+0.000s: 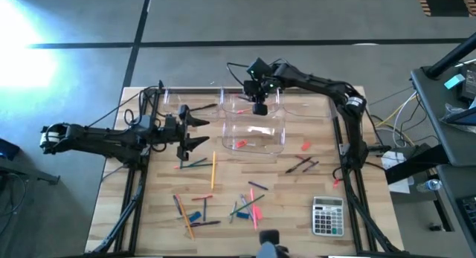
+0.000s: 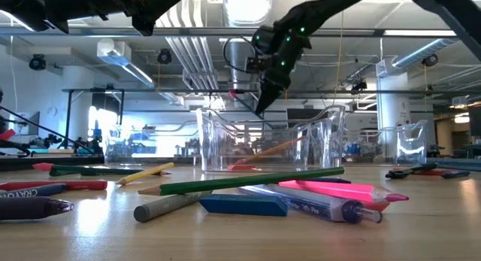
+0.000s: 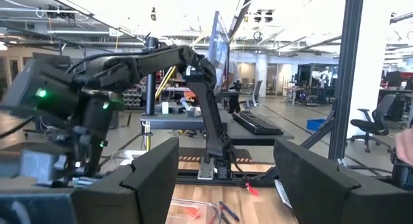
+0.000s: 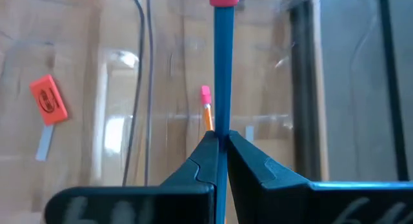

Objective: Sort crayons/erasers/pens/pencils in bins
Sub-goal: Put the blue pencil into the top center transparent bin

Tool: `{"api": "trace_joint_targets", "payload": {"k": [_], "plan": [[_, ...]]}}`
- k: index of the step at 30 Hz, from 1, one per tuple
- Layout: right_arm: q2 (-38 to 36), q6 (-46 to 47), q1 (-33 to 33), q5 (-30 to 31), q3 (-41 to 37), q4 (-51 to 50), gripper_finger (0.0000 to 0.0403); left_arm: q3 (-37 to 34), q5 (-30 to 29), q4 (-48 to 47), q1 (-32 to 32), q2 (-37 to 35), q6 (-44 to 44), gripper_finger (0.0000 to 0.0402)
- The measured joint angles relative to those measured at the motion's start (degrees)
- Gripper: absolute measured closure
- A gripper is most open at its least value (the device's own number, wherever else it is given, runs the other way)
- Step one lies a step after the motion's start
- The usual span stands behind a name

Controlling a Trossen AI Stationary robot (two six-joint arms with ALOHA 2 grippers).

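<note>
Barely begun: right claw (image 4: 220, 141) clamped on a blue pencil (image 4: 223, 69) over the bins (image 1: 253, 128), left claw (image 1: 195, 131) open, most sticks (image 1: 223, 206) still strewn across the surface (image 1: 149, 213).

I'm seeing pale wood planks with a smooth, faintly shining finish on the table (image 1: 149, 206). The bins (image 2: 263, 144) are looking like clear glossy plastic. The right gripper (image 4: 219, 143) is showing matt dark plastic fingers.
</note>
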Motion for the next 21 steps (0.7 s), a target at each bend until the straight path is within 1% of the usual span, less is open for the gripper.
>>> {"api": "trace_joint_targets", "payload": {"k": [5,9,17,21], "plan": [[1.7,0.2,-1.2,-0.8,0.0,-2.3,0.039,0.0,0.0,-0.2,0.0,-0.1,0.0,0.0162],[2.7,0.1,-1.5,-0.8,0.0,-2.3,0.039,0.0,0.0,-0.2,0.0,-0.1,0.0,0.0162],[2.9,-0.4,-1.4,2.0,0.0,7.0,0.039,0.0,0.0,-0.2,0.1,-0.1,0.0,0.0162],[2.6,-0.4,-1.4,2.1,0.0,7.9,0.039,0.0,0.0,-0.2,0.0,-0.1,0.0,0.0162]]}}
